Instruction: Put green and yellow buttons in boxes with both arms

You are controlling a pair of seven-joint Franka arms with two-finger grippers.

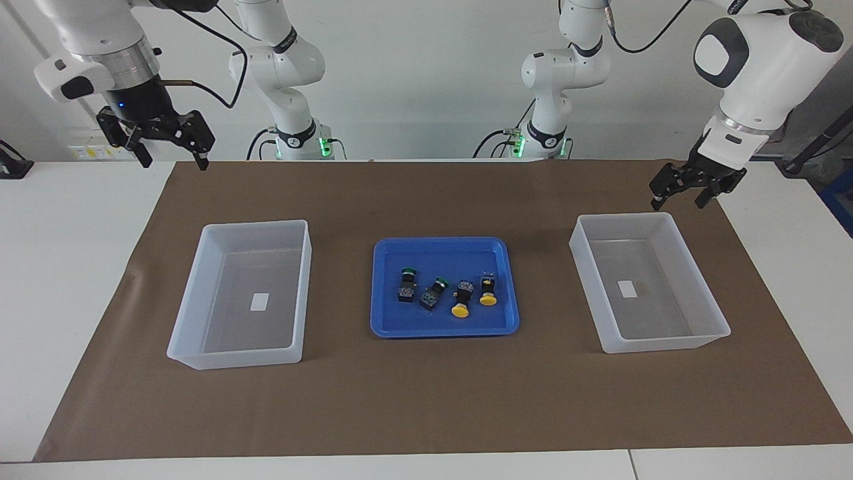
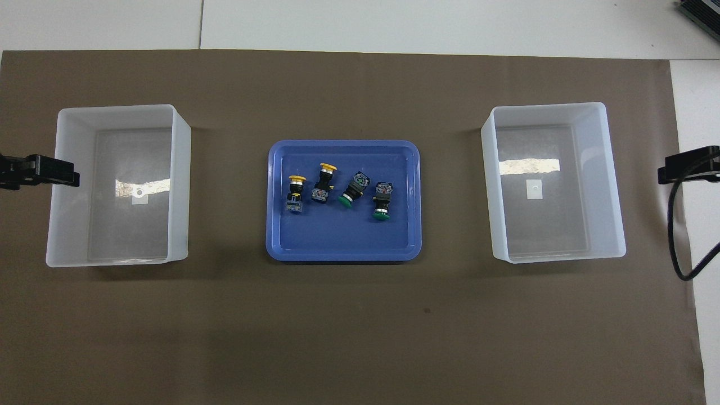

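Two green buttons (image 1: 408, 283) (image 1: 433, 293) and two yellow buttons (image 1: 461, 301) (image 1: 488, 292) lie on their sides in a row in the shallow blue tray (image 1: 440, 243). In the overhead view the yellow pair (image 2: 295, 194) (image 2: 324, 183) lies beside the green pair (image 2: 353, 190) (image 2: 382, 200). One translucent box (image 1: 253, 225) stands toward the right arm's end, the other (image 1: 623, 217) toward the left arm's end. Both hold only a white label. My right gripper (image 1: 173, 160) hangs open and empty, high just past the mat's side edge. My left gripper (image 1: 680, 200) is open and empty, raised over the middle of its box's outer side.
A brown mat (image 1: 426, 400) covers the table under the tray and both boxes (image 2: 115, 108) (image 2: 545, 106). The tray (image 2: 343, 145) sits midway between the boxes. A black cable (image 2: 675, 236) hangs by the right gripper (image 2: 689, 166). The left gripper (image 2: 39, 171) shows at the view's edge.
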